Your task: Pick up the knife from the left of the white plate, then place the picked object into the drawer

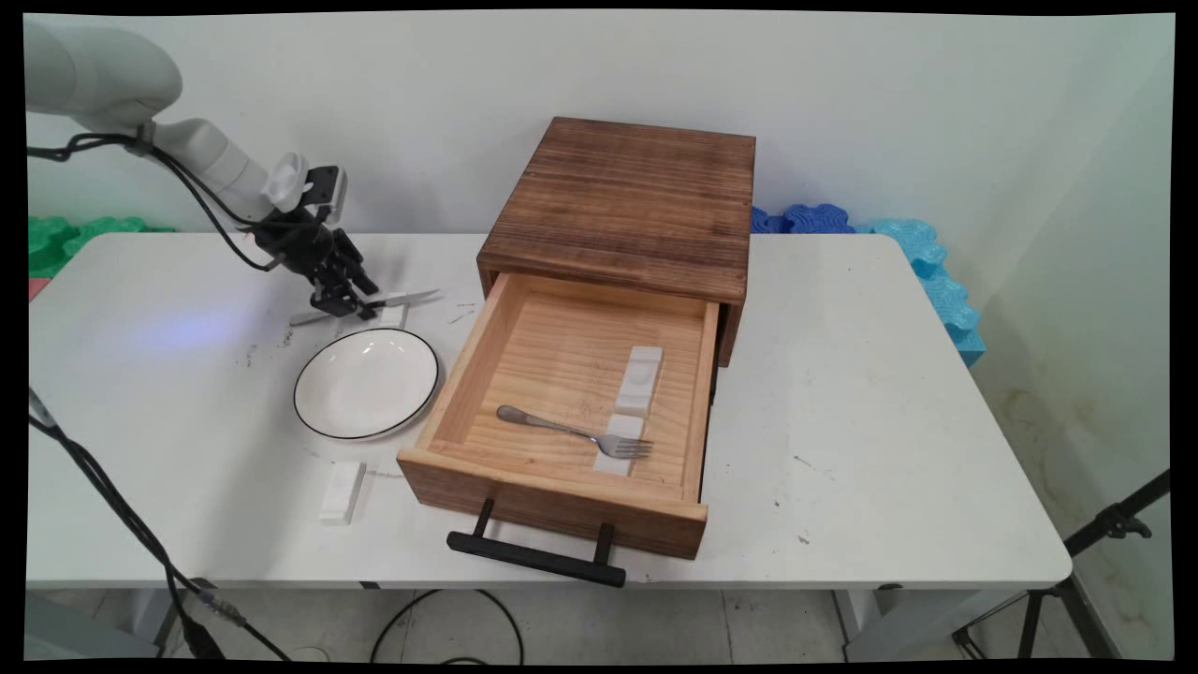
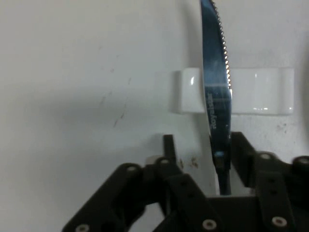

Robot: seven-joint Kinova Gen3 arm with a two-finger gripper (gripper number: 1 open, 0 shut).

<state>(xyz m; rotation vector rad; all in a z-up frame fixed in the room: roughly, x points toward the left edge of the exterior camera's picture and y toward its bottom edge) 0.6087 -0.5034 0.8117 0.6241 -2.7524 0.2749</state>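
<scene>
Steel knife (image 2: 216, 92) between the claw (image 2: 200, 154) fingers.

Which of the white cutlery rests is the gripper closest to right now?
The white rest behind the plate, with the knife lying across it under the gripper. Another sits by the drawer's front-left corner; the drawer holds two.

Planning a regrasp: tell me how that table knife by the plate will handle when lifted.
The knife looks like thin polished metal: probably stiff and fairly light, but slippery. Long and narrow, with the gripper near its middle, it may pivot. It lies across a white rest.
</scene>
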